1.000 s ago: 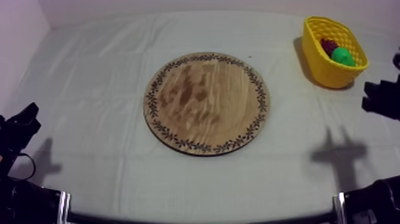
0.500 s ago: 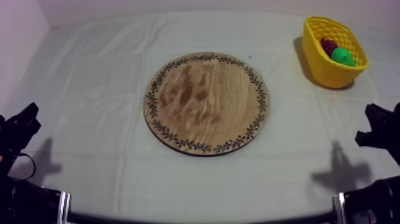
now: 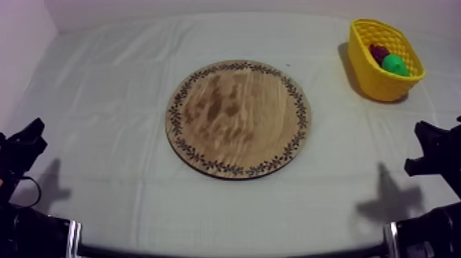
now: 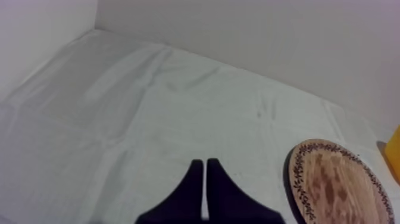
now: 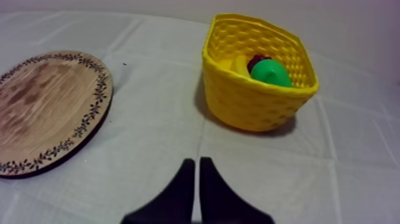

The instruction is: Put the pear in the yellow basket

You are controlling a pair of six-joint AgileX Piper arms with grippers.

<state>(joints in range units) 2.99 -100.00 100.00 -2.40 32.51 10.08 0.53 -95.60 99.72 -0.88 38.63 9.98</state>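
The green pear (image 3: 395,64) lies inside the yellow basket (image 3: 376,77) at the far right of the table, next to a dark red fruit (image 3: 378,51). The round wooden board (image 3: 238,118) in the middle carries nothing. My right gripper (image 3: 425,147) hangs well above the table at the right edge, well in front of the basket. In the right wrist view its fingers (image 5: 193,170) lie together as a narrow wedge, pointing towards the basket (image 5: 256,104) and the pear (image 5: 271,72). My left gripper (image 3: 27,141) rests at the left edge, shut (image 4: 205,170), with bare cloth between it and the board.
Grey-white cloth covers the whole table, with open room all around the board. A wall runs along the far edge and the left side. A sliver of the basket (image 4: 393,156) shows past the board in the left wrist view.
My right gripper has drawn back from beside the basket towards the table's front right edge. The left arm, the board and the basket have not moved.
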